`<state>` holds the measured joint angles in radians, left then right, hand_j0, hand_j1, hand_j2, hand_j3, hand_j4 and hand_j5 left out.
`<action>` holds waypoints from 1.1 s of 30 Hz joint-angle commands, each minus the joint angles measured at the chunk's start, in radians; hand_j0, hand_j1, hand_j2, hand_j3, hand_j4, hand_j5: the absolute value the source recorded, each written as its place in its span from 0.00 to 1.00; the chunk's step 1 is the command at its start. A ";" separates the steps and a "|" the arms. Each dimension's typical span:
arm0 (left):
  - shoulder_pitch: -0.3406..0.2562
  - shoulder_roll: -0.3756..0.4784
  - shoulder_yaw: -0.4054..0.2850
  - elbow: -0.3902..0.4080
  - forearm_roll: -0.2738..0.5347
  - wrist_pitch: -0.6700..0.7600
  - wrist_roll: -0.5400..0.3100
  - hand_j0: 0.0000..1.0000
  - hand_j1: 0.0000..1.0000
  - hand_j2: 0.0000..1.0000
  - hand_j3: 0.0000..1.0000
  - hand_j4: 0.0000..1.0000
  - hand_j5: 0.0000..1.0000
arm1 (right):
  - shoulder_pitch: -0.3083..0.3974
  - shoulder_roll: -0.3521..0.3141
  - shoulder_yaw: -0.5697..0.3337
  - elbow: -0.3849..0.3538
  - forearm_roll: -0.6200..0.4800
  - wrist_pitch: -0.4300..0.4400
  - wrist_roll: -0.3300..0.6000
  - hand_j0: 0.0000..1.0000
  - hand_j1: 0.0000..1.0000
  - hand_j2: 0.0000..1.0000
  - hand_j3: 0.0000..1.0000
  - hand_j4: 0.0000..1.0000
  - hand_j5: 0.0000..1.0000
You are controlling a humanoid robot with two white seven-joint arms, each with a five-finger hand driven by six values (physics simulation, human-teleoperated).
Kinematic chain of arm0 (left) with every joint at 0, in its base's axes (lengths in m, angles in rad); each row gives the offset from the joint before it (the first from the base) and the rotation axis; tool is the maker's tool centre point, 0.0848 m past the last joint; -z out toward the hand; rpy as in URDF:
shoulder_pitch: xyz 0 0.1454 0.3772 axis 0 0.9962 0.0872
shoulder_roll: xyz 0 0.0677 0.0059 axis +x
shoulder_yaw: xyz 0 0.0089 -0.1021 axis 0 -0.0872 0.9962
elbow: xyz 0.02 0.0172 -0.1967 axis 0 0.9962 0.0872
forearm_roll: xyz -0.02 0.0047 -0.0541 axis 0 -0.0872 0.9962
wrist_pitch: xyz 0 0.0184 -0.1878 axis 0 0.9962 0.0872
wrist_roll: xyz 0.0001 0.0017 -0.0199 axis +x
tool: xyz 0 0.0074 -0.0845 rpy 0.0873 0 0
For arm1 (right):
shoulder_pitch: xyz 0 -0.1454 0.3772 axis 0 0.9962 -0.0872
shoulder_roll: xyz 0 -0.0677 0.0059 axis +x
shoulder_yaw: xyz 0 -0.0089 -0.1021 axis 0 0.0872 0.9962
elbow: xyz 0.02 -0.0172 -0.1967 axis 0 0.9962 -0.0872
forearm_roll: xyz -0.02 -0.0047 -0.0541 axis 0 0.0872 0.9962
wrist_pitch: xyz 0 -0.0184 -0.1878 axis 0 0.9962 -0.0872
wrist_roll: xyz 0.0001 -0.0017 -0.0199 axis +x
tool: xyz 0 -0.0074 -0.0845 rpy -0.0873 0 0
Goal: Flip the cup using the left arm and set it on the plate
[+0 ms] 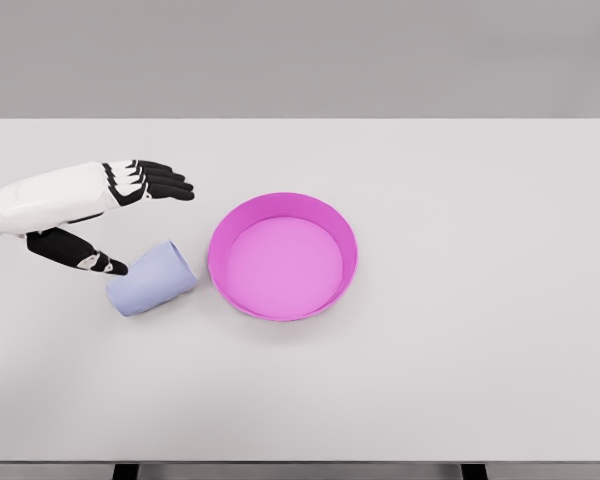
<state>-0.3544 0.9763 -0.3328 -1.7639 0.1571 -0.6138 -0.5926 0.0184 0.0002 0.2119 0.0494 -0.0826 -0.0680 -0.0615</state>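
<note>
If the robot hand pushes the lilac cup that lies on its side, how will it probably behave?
The cup lies on its round wall, so it would likely roll when nudged, perhaps curving if it tapers. It looks stiff and smooth, so fingers may slip. The left robot hand is open beside it; the plate close by could stop a roll.

Single head view, looking steeply down on white table [460, 380], whole tabletop visible.

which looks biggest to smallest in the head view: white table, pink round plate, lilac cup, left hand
1. White table
2. Pink round plate
3. Open black-fingered left hand
4. Lilac cup lying on its side
</note>
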 commanded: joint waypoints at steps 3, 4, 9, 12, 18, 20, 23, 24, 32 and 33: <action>0.000 0.002 0.000 0.000 0.056 0.003 0.001 1.00 1.00 1.00 1.00 1.00 1.00 | 0.006 0.000 0.001 0.006 0.000 0.001 0.000 1.00 1.00 1.00 1.00 1.00 1.00; 0.006 0.001 0.000 0.000 0.087 0.003 0.001 1.00 1.00 1.00 1.00 1.00 1.00 | 0.006 0.000 -0.002 0.006 0.000 0.001 0.000 1.00 1.00 1.00 1.00 1.00 1.00; 0.031 -0.001 -0.071 0.000 0.182 0.003 0.001 1.00 1.00 1.00 1.00 1.00 1.00 | 0.005 0.000 -0.002 0.004 0.000 0.001 0.000 1.00 1.00 1.00 1.00 1.00 1.00; 0.061 -0.001 -0.071 -0.002 0.180 0.003 0.001 1.00 1.00 1.00 1.00 1.00 1.00 | 0.005 0.000 -0.002 0.004 0.000 0.001 0.000 1.00 1.00 1.00 1.00 1.00 1.00; 0.106 -0.062 -0.063 -0.002 0.271 0.003 0.201 1.00 1.00 1.00 1.00 1.00 1.00 | 0.005 0.000 -0.002 0.004 0.000 0.001 0.000 1.00 1.00 1.00 1.00 1.00 1.00; 0.135 -0.059 -0.065 -0.002 0.282 0.003 0.352 1.00 1.00 1.00 1.00 1.00 1.00 | 0.005 0.000 -0.002 0.004 0.000 0.001 0.000 1.00 1.00 1.00 1.00 1.00 1.00; 0.175 -0.041 -0.071 -0.002 0.340 0.003 0.359 1.00 1.00 1.00 1.00 1.00 1.00 | 0.005 0.000 -0.002 0.004 0.000 0.001 0.000 1.00 1.00 1.00 1.00 1.00 1.00; 0.186 -0.022 -0.071 -0.002 0.326 0.017 0.361 1.00 1.00 1.00 1.00 1.00 1.00 | 0.005 0.000 -0.002 0.004 0.000 0.001 0.000 1.00 1.00 1.00 1.00 1.00 1.00; 0.249 -0.057 -0.071 -0.002 0.107 0.219 0.358 0.99 0.99 0.99 0.99 0.99 0.99 | 0.005 0.000 -0.002 0.004 0.000 0.001 0.000 1.00 1.00 1.00 1.00 1.00 1.00; 0.245 -0.057 -0.071 -0.002 0.107 0.281 0.358 0.99 0.99 0.99 0.99 0.99 0.99 | 0.005 0.000 -0.002 0.004 0.000 0.001 0.000 1.00 1.00 1.00 1.00 1.00 1.00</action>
<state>-0.1150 0.9277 -0.4036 -1.7653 0.2941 -0.4162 -0.2385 0.0230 0.0002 0.2101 0.0535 -0.0827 -0.0674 -0.0615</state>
